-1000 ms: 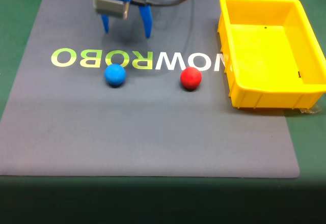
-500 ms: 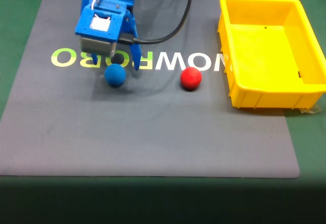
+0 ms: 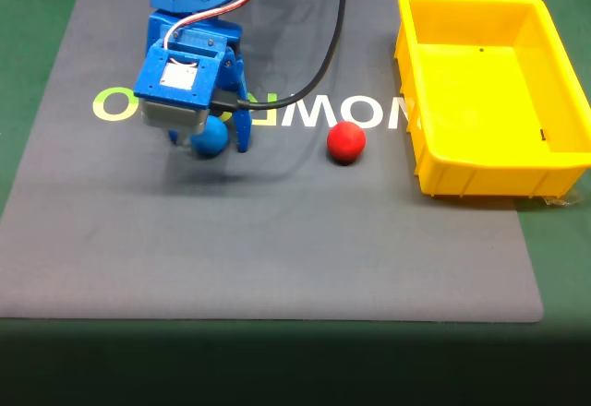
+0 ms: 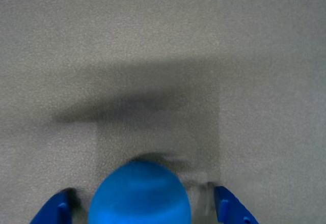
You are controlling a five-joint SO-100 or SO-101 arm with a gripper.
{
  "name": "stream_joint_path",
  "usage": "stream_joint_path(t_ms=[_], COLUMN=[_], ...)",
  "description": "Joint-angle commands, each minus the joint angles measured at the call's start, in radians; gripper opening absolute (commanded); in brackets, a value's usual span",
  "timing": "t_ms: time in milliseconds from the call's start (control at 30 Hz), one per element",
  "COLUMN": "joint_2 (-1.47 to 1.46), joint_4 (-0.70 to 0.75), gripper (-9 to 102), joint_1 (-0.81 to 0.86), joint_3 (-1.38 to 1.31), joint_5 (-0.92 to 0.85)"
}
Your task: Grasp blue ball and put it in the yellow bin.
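Jaws spread, one on each side of the ball (image 4: 139,193) on the mat (image 3: 277,240); within a second the gripper (image 3: 211,142) has dropped from above the lettering to straddle it; closing looks next; the bin (image 3: 420,101) waits, well right.

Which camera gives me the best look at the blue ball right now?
The wrist view: the blue ball sits large between the open jaws, its lower edge cut off. In the fixed view the gripper hides part of the ball.
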Motion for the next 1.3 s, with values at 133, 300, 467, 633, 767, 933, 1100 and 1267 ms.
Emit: stream_joint_path(t_ms=[133,300,467,633,767,933,1100,1267], joint_2=[0.003,0.005,0.061,0.212,0.356,0.492,0.588,0.632], joint_4=[-0.008,-0.006,0.002,0.0,0.0,0.051,0.071,0.118], gripper=[2,0,0,0,0,0,0,0], joint_1=[-0.02,-0.02,-0.031,-0.089,-0.192,-0.368,-0.557,-0.707], joint_3=[-0.086,-0.086,-0.086,-0.086,-0.081,-0.066,0.028,0.106], joint_5=[0.037,0.029,0.035,0.081,0.13,0.17,0.187,0.202])
